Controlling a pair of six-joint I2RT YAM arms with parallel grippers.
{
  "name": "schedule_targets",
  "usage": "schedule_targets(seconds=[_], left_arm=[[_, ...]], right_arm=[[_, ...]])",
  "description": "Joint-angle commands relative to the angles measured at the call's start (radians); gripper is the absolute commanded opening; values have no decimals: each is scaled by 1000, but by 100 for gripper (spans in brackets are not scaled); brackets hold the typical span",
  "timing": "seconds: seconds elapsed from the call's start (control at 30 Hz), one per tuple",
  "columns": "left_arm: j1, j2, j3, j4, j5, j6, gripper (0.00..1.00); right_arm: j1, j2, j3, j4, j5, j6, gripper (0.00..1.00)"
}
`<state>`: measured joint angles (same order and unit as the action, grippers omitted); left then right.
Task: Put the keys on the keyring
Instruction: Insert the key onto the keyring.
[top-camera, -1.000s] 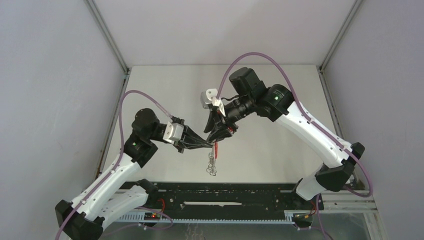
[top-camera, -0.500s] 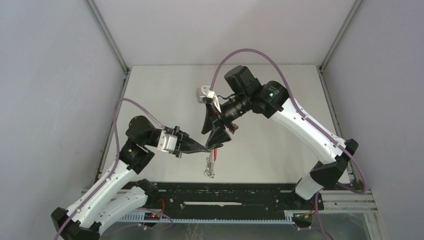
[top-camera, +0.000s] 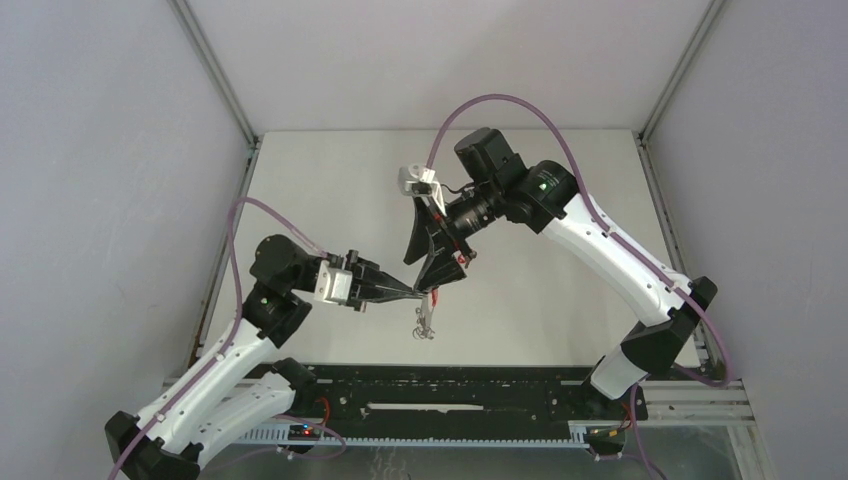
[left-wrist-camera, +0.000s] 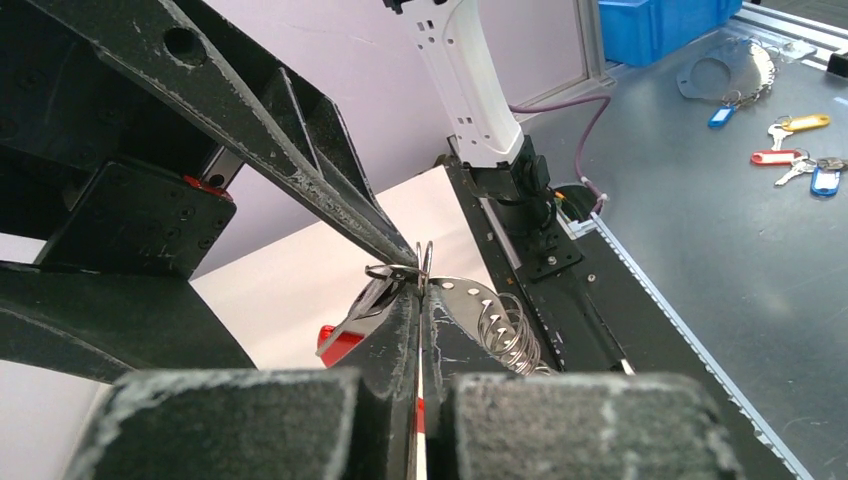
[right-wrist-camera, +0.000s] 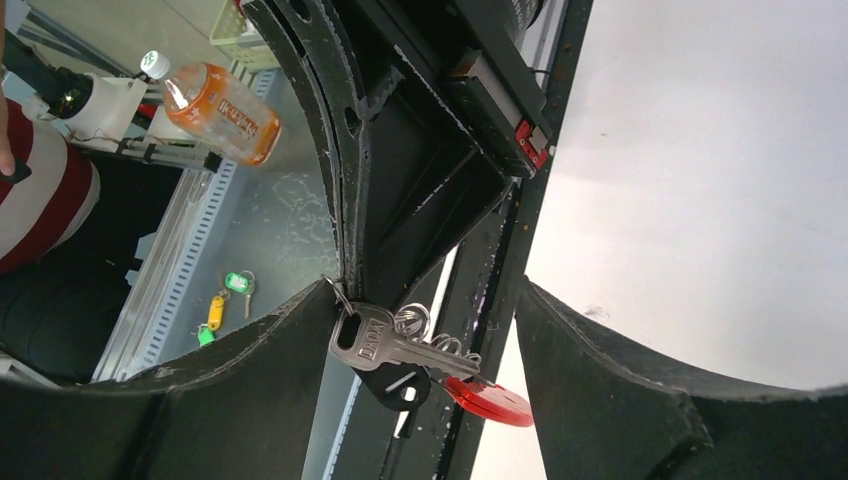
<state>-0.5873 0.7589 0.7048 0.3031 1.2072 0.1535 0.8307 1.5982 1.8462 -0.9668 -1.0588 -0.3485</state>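
Note:
My left gripper is shut on the thin keyring, pinching the wire at its fingertips. From the ring hang the keys: a silver key, a black-headed one, a string of small rings and the red strap. My right gripper meets the left one tip to tip. Its jaws stand open around the hanging bunch. The silver key's head lies against its left finger, and the right finger is well apart from it.
The black rail runs along the table's near edge, under the bunch. Off the table lie coloured key tags, a blue bin, an orange bottle and green and yellow tags.
The right gripper's jaws have spread wider around the bunch. The left gripper, still shut, has barely moved, and the hanging keys have stayed with it.

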Motion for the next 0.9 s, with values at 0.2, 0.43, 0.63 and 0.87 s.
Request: schedule_targets(seconds=[0.2, 0.43, 0.63, 0.87], left_arm=[[-8, -24, 5, 27, -28, 12, 0], [-12, -24, 5, 15, -23, 22, 0], [-12, -27, 1, 6, -25, 22, 0], [-13, -24, -25, 45, -64, -24, 0]], right_arm=[[-17, 12, 33, -55, -78, -14, 76], [-20, 41, 82, -104, -75, -35, 76], [-45, 28, 86, -72, -65, -16, 76], [-68, 16, 128, -54, -39, 2, 81]])
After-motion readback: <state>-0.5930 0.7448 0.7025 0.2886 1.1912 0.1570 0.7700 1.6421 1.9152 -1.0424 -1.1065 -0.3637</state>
